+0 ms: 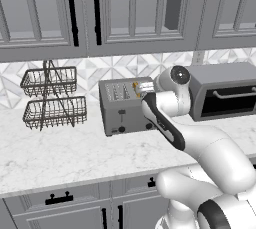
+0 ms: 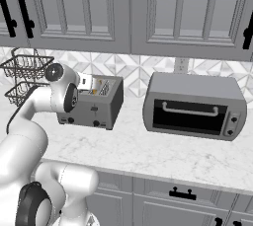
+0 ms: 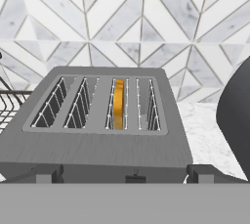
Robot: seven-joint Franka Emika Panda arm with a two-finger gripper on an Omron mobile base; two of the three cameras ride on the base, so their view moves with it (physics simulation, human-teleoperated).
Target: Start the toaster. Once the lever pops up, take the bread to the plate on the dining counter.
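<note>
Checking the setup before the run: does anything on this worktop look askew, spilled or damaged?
Nothing stands out. The toaster stands upright and square, with the bread seated in its third slot from the left. The toaster oven has its door shut, the wire basket rack stands upright, and the worktop shows no spill.

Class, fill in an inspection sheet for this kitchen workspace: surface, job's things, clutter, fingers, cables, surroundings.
Surface: white marble worktop.
Job's things: toaster against the wall; bread upright in its third slot from the left in the hand view.
Clutter: two-tier wire basket rack, toaster oven.
Fingers: gripper open, held above the toaster's front edge, holding nothing.
Cables: nothing seen.
Surroundings: grey cabinets, patterned tile backsplash.
</note>
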